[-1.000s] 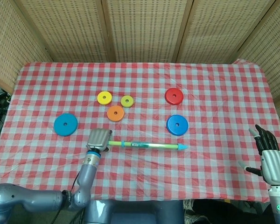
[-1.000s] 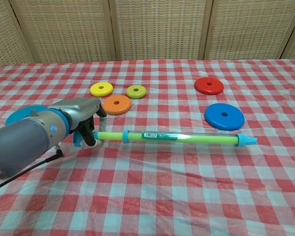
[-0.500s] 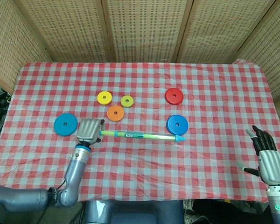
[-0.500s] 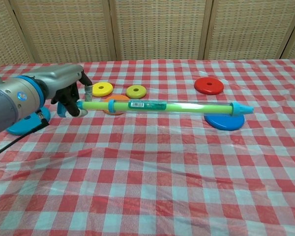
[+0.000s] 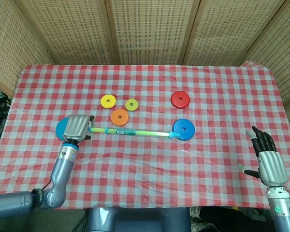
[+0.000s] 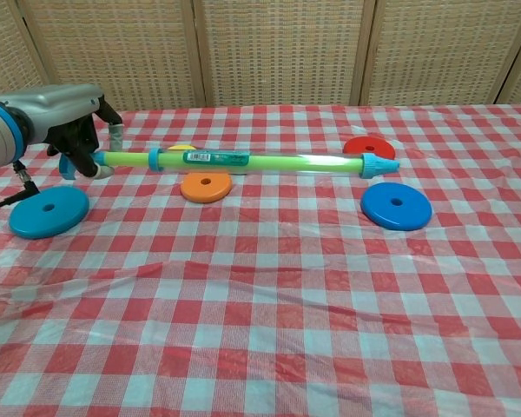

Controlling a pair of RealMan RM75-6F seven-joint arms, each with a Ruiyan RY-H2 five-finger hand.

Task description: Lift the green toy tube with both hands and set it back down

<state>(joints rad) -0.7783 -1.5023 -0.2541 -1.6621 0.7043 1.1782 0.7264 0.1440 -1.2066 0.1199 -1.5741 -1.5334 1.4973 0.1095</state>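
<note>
We see our left hand [image 6: 74,139] gripping one end of the long green plastic toy tube [image 6: 243,162], held level above the red-and-white checked tablecloth [image 5: 145,164]. Our right hand [image 5: 268,162] hovers open, fingers spread, over the right side of the cloth.

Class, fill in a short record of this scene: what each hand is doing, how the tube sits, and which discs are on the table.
left hand: grips one end of the tube
right hand: apart from the tube, holds nothing, fingers spread
tube: off the cloth, roughly level
discs: yellow, olive, orange, red, light blue, blue
cloth: red-and-white checks
</note>
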